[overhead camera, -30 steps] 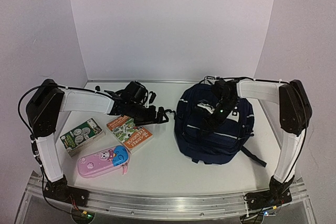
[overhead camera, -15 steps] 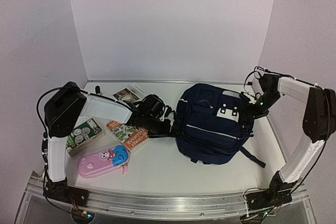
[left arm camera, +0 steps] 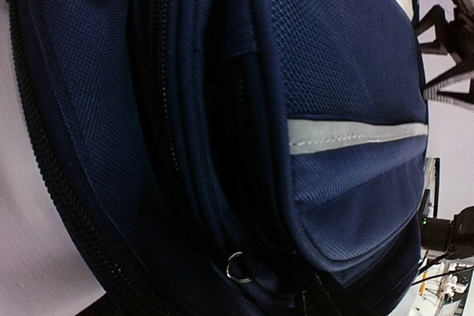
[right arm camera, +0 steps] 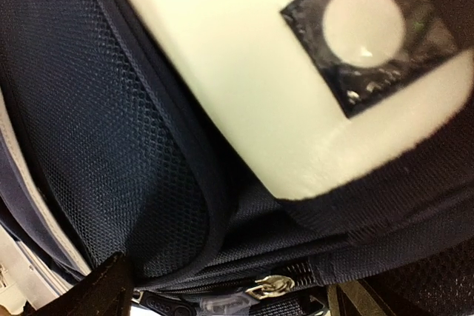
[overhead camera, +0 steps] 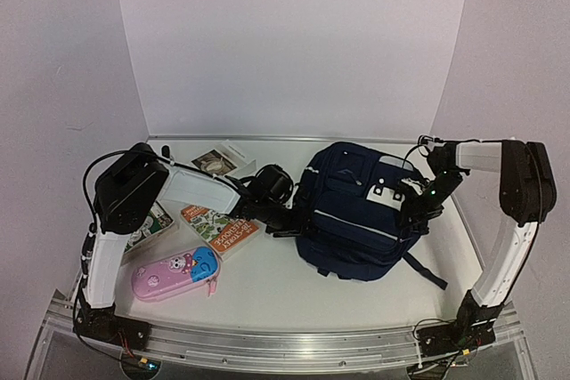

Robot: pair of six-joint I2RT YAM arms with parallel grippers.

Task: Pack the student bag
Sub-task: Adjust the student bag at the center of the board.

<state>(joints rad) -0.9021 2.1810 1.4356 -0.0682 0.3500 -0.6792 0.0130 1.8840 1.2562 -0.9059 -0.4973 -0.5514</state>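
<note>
Pencil case (overhead camera: 174, 270) first, just the one, pink and blue, lying by the near-left corner of the worktop (overhead camera: 267, 287), outside the bag. Just beyond it are two books: an orange book (overhead camera: 220, 227) and a green book (overhead camera: 151, 220) half hidden under the left arm. Over on the right half lies the one student bag (overhead camera: 356, 220), navy, flat on the worktop, its zips looking shut from both wrist views. The left end effector (overhead camera: 287, 220) is right at the bag's left side. Its jaws are out of sight, so I can't tell how they stand. The right end effector (overhead camera: 419, 208) is at the bag's right side, jaws wide, a zip pull (right arm camera: 270, 285) between them, nothing gripped. At the far edge lies one small picture booklet (overhead camera: 214, 162). My read: packing has barely started. The bag needs opening, and all the loose items are left to go in.
</note>
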